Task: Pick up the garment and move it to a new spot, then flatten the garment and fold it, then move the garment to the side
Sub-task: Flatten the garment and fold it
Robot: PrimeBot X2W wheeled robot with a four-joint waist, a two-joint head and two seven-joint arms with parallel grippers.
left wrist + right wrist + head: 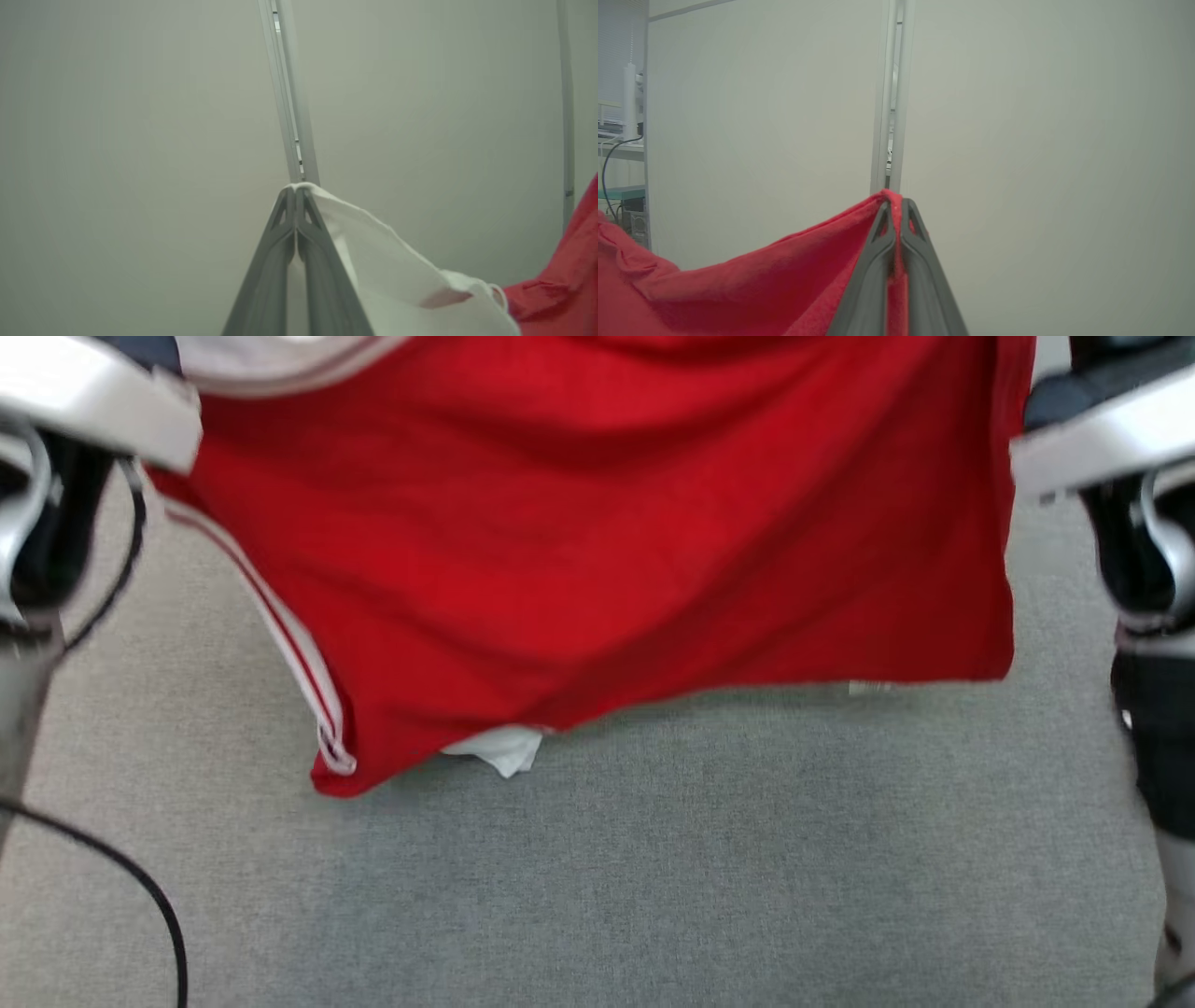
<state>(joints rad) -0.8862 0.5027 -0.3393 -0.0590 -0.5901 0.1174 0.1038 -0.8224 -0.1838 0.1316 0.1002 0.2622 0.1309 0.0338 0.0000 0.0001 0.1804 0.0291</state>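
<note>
The garment (597, 551) is red with white striped trim and a white panel. It hangs stretched between my two arms, and its lower hem dangles just above the grey table (653, 877). In the left wrist view my left gripper (296, 189) is shut on a white edge of the garment (392, 261), with red cloth beyond it at the right. In the right wrist view my right gripper (894, 197) is shut on a red corner of the garment (761, 284), which sags away to the left. The head view has my pale forearms at the upper corners.
A black cable (140, 887) curls over the table at the lower left. Pale wall panels with a metal seam (892, 93) stand ahead of both grippers. A desk with equipment (621, 140) lies far left in the right wrist view.
</note>
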